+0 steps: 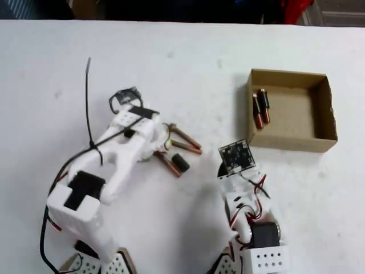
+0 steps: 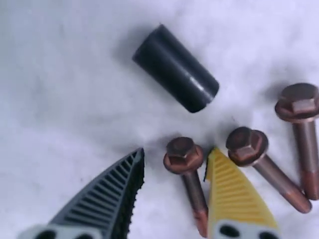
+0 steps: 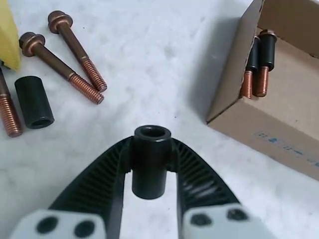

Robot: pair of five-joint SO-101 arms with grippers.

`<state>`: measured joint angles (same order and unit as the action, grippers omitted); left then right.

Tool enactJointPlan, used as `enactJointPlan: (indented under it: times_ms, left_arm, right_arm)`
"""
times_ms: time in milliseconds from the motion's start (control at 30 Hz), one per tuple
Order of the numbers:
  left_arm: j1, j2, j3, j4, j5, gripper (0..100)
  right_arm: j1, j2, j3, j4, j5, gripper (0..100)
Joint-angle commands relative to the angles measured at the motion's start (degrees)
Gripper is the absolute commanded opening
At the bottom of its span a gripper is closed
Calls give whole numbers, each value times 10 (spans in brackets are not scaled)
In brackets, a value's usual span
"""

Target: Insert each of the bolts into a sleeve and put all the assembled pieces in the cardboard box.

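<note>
Our right gripper (image 3: 151, 145) grips a smooth black cylindrical sleeve (image 3: 149, 172), held upright. Our left gripper (image 2: 177, 153) is spread astride a coppery hex-head bolt (image 2: 188, 172) lying on the white table (image 2: 60, 99). Beyond, we see the cardboard box (image 1: 291, 141) holding two sleeved bolts (image 1: 260, 108).

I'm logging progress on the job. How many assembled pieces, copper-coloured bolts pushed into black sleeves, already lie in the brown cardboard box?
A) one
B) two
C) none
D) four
B: two copper-coloured bolts in black sleeves lie side by side along one wall inside the brown cardboard box, as the right wrist view also shows.
</note>
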<state>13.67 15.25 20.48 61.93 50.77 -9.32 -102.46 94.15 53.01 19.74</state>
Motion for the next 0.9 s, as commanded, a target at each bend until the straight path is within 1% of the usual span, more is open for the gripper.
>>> enactJointPlan:
  times_ms: [0, 133, 167, 367, 733, 867]
  left_arm:
    - [-14, 9, -20, -30, 6, 172]
    - [-11, 30, -21, -48, 6, 27]
    - [-10, 32, -21, -50, 6, 19]
    - [-8, 32, -21, -48, 4, 93]
    - [-8, 23, -21, -45, 3, 133]
    - [0, -30, -20, -9, 3, 132]
  right_arm:
    - [5, -2, -4, -13, 0, 17]
    - [5, -2, -4, -12, 0, 17]
    - [5, -2, -4, -12, 0, 17]
    - [5, -2, -4, -12, 0, 17]
    - [5, -2, -4, -12, 1, 17]
    - [5, -2, -4, -12, 1, 17]
